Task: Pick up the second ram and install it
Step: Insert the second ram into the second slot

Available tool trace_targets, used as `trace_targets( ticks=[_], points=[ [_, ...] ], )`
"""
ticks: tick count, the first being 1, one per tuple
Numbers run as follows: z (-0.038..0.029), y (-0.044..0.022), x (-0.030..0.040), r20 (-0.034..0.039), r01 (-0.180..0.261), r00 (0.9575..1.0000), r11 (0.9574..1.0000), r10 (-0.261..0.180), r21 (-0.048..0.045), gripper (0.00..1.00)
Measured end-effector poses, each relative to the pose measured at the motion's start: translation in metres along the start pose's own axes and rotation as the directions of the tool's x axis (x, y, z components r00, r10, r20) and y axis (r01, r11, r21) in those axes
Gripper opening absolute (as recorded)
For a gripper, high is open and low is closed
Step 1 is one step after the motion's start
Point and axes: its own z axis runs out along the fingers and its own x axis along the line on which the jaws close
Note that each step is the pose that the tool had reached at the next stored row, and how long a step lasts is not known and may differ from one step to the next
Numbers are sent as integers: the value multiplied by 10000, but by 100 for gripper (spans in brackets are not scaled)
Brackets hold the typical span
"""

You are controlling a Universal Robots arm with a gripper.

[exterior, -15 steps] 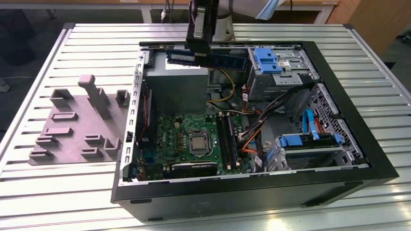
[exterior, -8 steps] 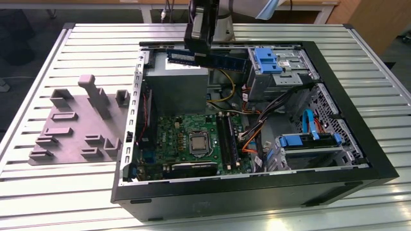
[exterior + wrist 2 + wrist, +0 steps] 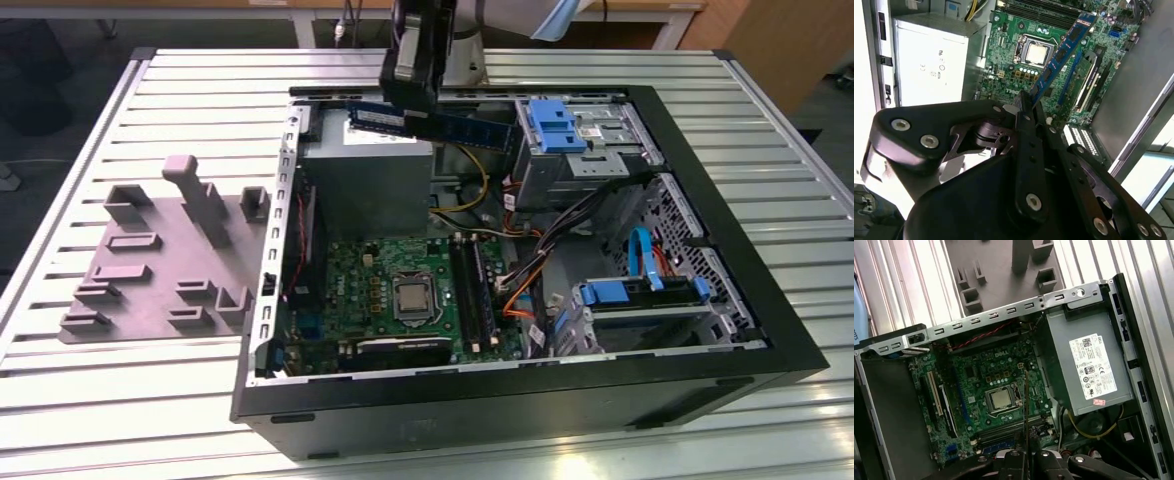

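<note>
ram [image 3: 447,127] hangs in the air over the open case [image 3: 534,390], above the power supply [image 3: 363,185] and well clear of the motherboard [image 3: 360,270]. the gripper [image 3: 404,108] is pinching it near its middle, so the stick juts out free on both sides. in the second wrist view it runs out long and flat from the fingers [image 3: 1026,125], with the board far below. we judge it light and stiff: a thin card that won't sag, but could crack or twist if levered, and its chips and edge contacts are best left untouched. a hold on the two flat faces, away from the contact edge, seems right to us. held near its middle as it is, it may still tilt under any push into a slot [image 3: 467,290].
</note>
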Motion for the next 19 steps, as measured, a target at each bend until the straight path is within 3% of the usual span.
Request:
trace_targets(
  ticks=[7,19],
  points=[
    [0,0,0,4,-292,9996,9996,292,7,14],
    [0,0,0,4,-320,9995,9995,320,8,14]
  ],
)
